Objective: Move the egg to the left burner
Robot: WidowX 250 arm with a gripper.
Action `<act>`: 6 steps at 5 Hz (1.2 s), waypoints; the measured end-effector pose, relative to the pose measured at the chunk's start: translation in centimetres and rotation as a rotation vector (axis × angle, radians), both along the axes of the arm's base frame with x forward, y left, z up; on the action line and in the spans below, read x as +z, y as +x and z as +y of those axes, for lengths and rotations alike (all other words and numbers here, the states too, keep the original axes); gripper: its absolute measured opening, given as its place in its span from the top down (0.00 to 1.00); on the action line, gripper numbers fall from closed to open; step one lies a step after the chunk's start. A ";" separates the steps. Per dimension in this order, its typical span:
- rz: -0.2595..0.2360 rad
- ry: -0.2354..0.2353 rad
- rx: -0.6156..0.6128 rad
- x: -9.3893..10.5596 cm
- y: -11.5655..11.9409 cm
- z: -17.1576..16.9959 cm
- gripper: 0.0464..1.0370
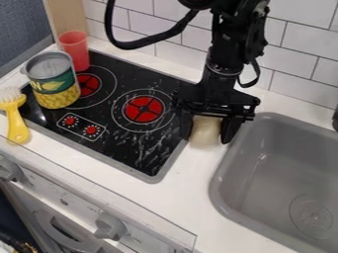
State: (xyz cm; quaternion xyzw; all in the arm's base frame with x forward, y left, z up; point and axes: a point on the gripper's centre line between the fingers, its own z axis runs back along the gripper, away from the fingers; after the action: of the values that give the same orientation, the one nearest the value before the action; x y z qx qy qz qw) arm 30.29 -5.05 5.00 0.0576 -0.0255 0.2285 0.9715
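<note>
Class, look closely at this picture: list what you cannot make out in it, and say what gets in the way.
All in the camera view:
- Top of the egg: hidden behind the gripper.
- Whether the egg touches the counter: the slanted angle leaves it unclear.
- Part of the left burner: hidden by the can.
- Sink, far side: cut off by the right edge.

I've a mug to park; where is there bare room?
Bare: the counter between stove and sink, nearer the camera than the tool and egg; the sink's floor; the right burner. Crowded: around the stove's left end: can, cup, brush.
</note>
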 end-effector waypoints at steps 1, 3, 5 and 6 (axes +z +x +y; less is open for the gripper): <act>-0.009 0.004 0.010 0.5 -0.3 0.1 0.21; -0.078 -0.008 0.072 4.0 -0.5 1.8 0.21; -0.105 0.006 0.222 6.3 -0.4 7.3 0.21; -0.128 -0.014 0.303 6.6 0.5 10.8 0.21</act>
State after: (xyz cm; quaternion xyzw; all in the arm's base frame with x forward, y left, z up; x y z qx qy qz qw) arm 30.76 5.78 11.56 0.0394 -0.0770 0.3758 0.9226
